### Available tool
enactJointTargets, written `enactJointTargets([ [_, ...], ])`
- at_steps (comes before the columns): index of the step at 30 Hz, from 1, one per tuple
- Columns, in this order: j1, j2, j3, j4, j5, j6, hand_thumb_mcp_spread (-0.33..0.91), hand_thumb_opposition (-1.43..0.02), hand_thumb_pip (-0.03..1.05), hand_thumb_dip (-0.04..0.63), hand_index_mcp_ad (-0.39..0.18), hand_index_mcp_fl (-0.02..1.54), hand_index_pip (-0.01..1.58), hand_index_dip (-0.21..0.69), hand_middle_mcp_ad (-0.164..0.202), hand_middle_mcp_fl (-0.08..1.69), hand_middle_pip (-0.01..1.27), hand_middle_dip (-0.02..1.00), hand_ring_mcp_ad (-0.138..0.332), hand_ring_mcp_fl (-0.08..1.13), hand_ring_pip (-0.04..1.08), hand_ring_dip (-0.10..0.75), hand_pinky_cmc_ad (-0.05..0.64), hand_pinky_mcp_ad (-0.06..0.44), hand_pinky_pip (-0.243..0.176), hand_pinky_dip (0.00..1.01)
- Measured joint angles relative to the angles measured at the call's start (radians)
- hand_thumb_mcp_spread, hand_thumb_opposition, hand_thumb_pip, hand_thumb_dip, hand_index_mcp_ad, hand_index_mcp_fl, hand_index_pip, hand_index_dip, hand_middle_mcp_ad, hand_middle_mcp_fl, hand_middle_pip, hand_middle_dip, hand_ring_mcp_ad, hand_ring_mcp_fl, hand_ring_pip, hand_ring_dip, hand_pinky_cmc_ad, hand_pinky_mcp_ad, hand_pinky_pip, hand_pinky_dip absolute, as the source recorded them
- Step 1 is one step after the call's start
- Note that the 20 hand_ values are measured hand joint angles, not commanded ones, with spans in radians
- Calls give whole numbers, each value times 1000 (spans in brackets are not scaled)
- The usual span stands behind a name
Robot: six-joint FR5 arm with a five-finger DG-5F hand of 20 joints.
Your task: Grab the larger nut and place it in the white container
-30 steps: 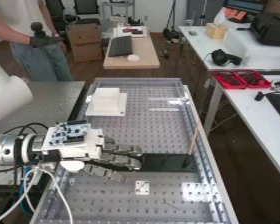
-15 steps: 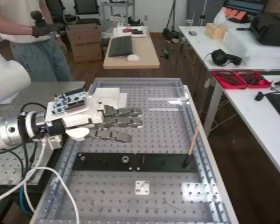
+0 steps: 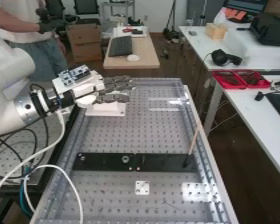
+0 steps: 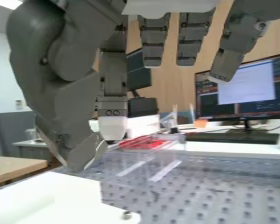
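Currently, we find the robot hand (image 3: 91, 89) raised at the far left part of the perforated bench (image 3: 144, 130), as the high view gives it, overlapping the rear of the white container (image 3: 107, 109). Its height above the container we cannot judge. In the wrist view, the hand (image 4: 61, 75) hangs beside the container, with a gap to it. We cannot tell whether the hand is pinching anything.

The location of the larger nut cannot be established by us. On the flat black bar (image 3: 103, 166) at the nearer part of the bench, we record 2 parts: the smaller nut (image 3: 82, 158) towards the bar's left end, and the bearing (image 3: 125, 159) further right, the 2 standing apart.

Right of the bar we note a dark plate (image 3: 165, 163), with a thin wooden stick (image 3: 193, 140) standing tilted at its right end. Nearer than the bar lies 1 small white square plate (image 3: 142, 184). Towards the bench's far right, 2 pale strips (image 3: 164, 109) lie roughly parallel, apart from each other. On the side table (image 3: 254, 107), we observe 2 red trays (image 3: 226, 80) side by side. The wrist view also presents a lit monitor (image 4: 247, 87) behind a keyboard (image 4: 232, 137).
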Motion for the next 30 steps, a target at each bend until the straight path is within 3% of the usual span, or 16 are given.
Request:
enactJointTargets([
  [11,101,-38,2,34,-29,42,375,-974,574,138,-148,562,1497,42,70,5,140,195,145,0,141,126,346,304,-106,576],
  [25,186,-99,45,-36,3,-26,375,-974,574,138,-148,562,1497,49,70,5,140,197,145,2,141,126,346,304,-106,550],
  [30,182,-103,62,-91,18,-70,384,-974,595,147,-157,405,1527,49,70,3,140,197,145,-2,126,126,346,304,-106,550],
])
